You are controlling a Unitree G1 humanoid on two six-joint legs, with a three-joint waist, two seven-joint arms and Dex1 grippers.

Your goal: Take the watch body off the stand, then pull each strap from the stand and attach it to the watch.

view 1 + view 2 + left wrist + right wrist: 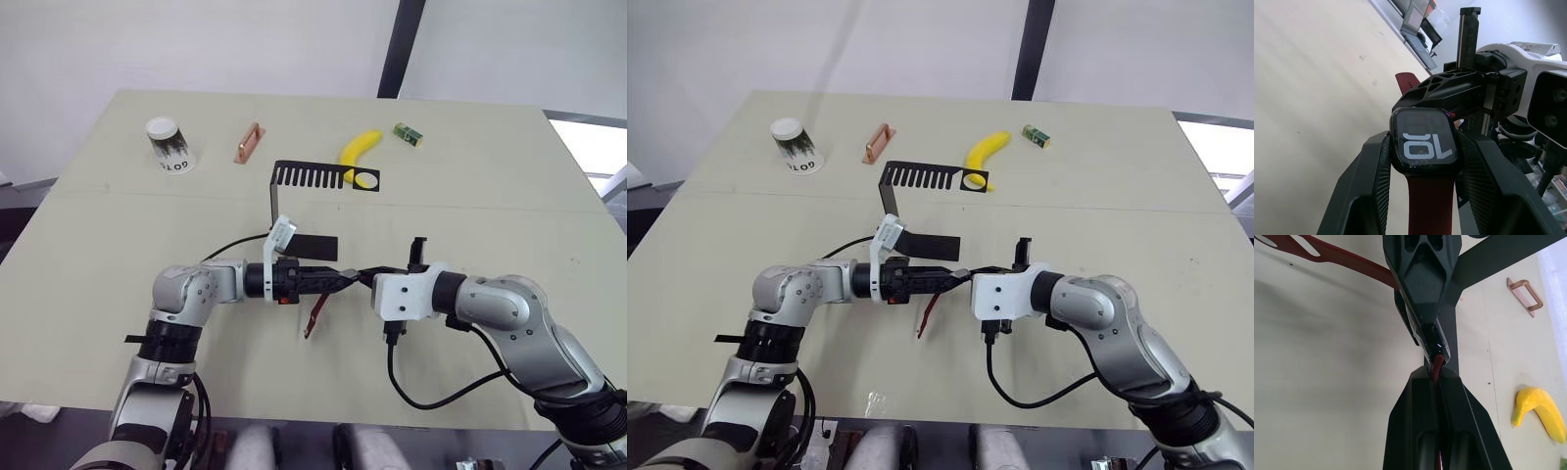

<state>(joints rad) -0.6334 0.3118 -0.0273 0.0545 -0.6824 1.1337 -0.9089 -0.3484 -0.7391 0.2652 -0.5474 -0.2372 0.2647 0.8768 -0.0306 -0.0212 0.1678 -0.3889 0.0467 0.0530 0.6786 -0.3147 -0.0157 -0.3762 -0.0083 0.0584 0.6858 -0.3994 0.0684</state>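
The left pincer [1422,161] is closed on the watch body [1422,148], which is gripped by its sides between the two black fingers [1374,176], its screen with white digits facing the wrist camera. A dark red strap [1431,203] is seen running from one edge of the case, apparently already attached; in the head view it hangs below the pincers as a maroon strip [315,315] above the worktop [118,235].

The right pincer [1436,377] is met tip to tip with the left, and its fingers are pressed narrowly together on the end of the second strap [1436,368], which is held at the opposite edge of the watch body. Whether that strap end is seated in the case slot cannot be told.

Behind the pincers the stand [323,176] is seen upright on the worktop, its slotted top arm bare of straps and its round hole free of the watch.

As a judgement: the watch has been removed, both straps have been pulled, one looks fitted, and the fitting of the second is in hand and remains to be finished.

Farther back lie a banana [359,149], a copper handle [247,143], a small green block [409,133] and an upturned paper cup [170,145]
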